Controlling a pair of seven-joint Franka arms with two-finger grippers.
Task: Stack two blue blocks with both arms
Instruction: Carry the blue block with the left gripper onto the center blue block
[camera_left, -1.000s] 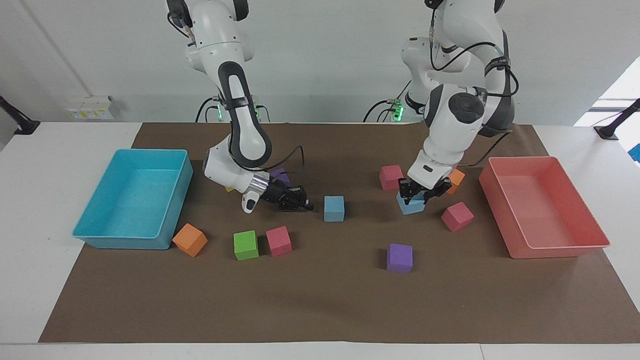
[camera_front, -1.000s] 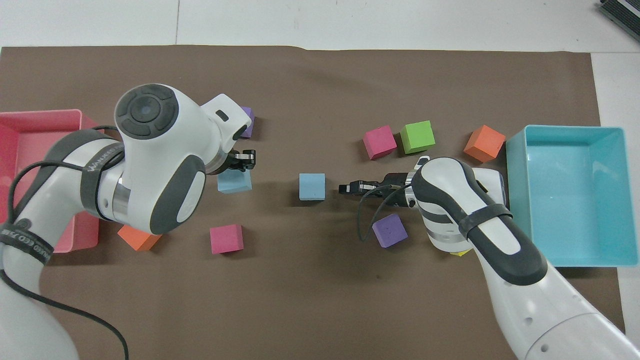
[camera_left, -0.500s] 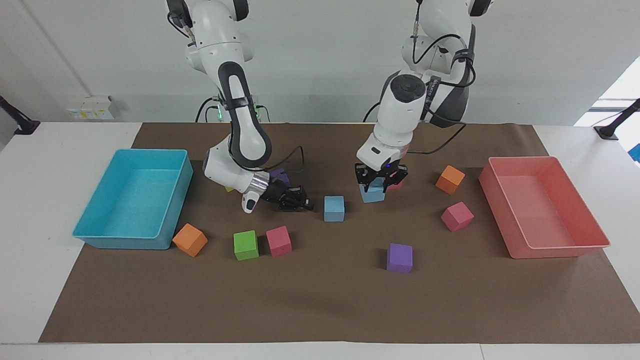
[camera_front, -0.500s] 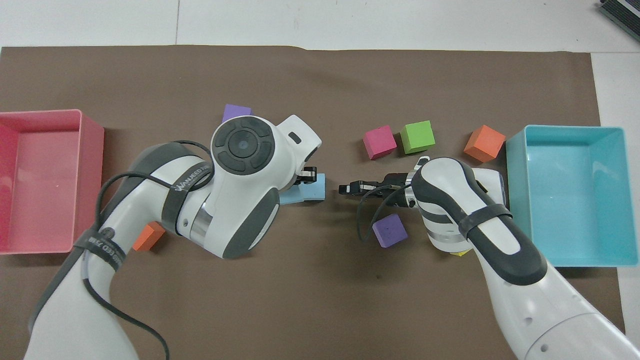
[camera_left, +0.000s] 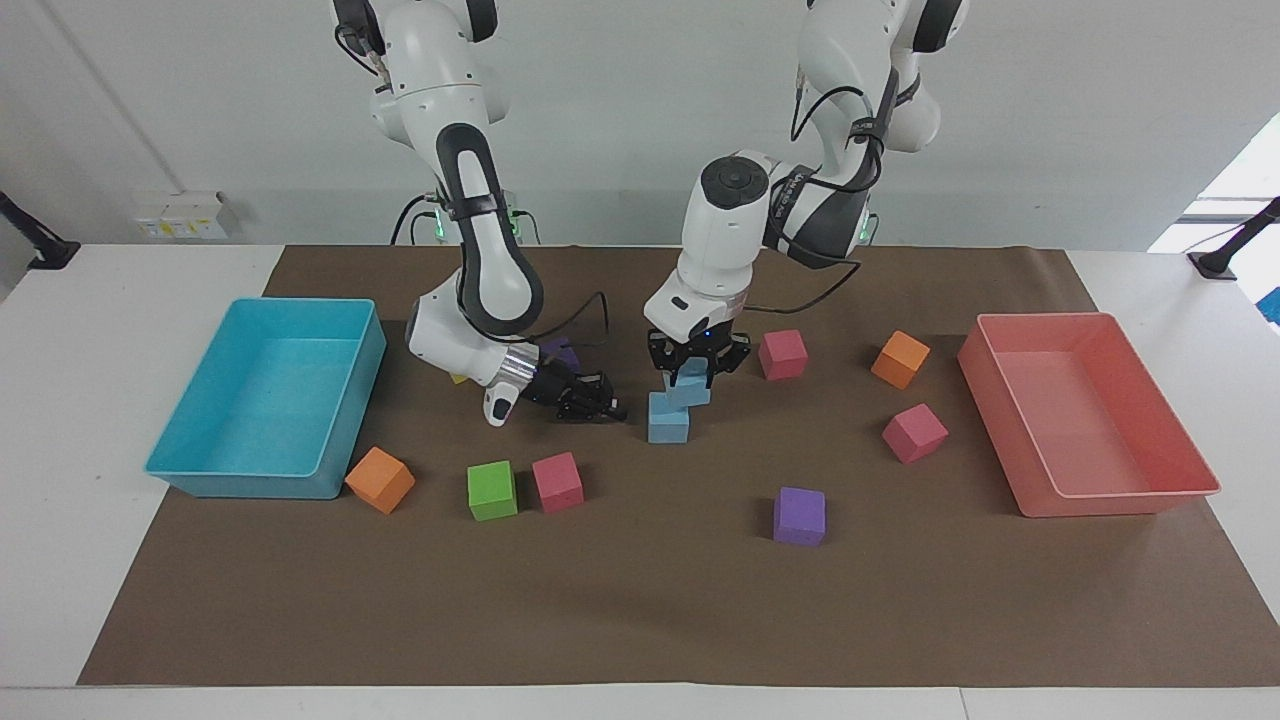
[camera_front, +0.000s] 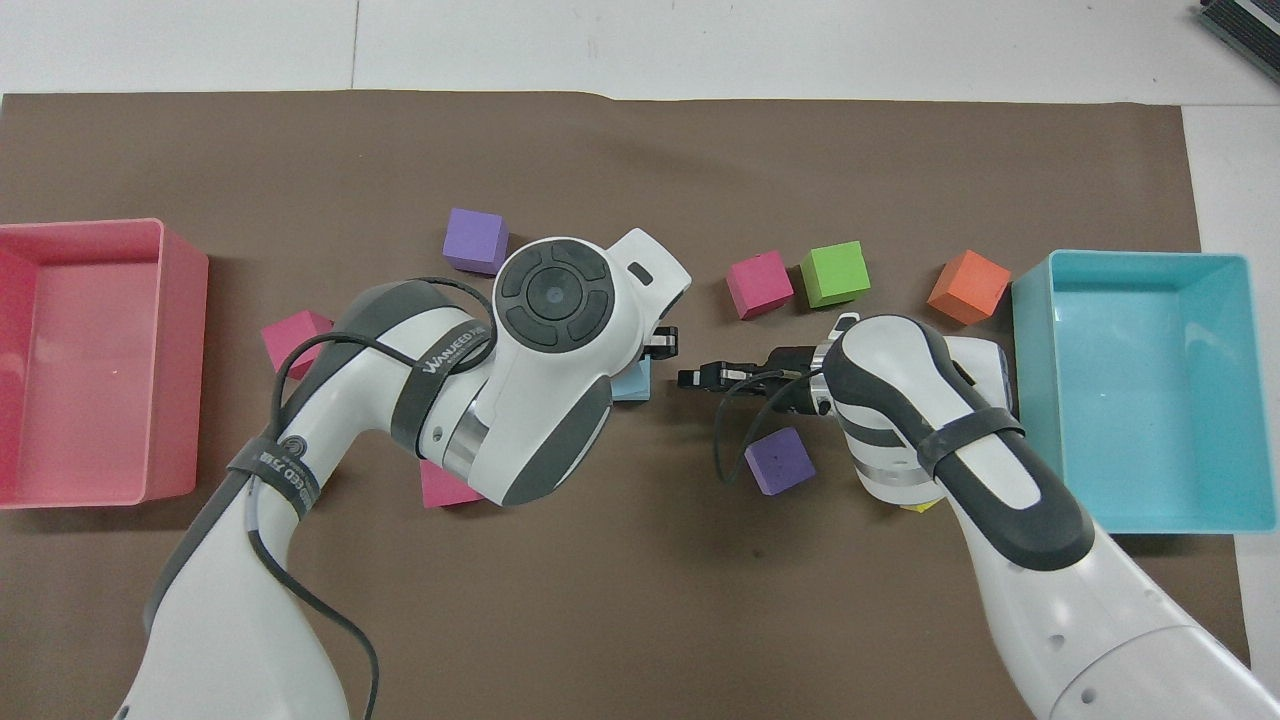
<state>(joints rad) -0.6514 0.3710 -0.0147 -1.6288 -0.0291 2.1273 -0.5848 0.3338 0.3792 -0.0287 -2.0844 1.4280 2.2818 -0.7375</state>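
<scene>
One blue block (camera_left: 668, 424) rests on the brown mat mid-table. My left gripper (camera_left: 695, 372) comes down from above, shut on the second blue block (camera_left: 688, 390). That held block hangs just over the resting one, shifted slightly toward the left arm's end; whether they touch I cannot tell. In the overhead view the left arm hides both, leaving only a blue sliver (camera_front: 633, 381). My right gripper (camera_left: 606, 407) is shut and empty, lying low over the mat beside the resting block, toward the right arm's end, and its tip (camera_front: 690, 378) points at the blocks.
A turquoise tray (camera_left: 250, 485) stands at the right arm's end and a pink tray (camera_left: 1110, 503) at the left arm's end. Orange (camera_left: 380, 480), green (camera_left: 492, 490), pink (camera_left: 557, 482) and purple (camera_left: 799, 515) cubes lie farther out. Pink (camera_left: 782, 354), orange (camera_left: 900, 359) and pink (camera_left: 914, 432) cubes lie toward the pink tray.
The left arm has carried its blue block from near the pink tray toward the table's middle, over the other blue block. The right arm has stayed still.
</scene>
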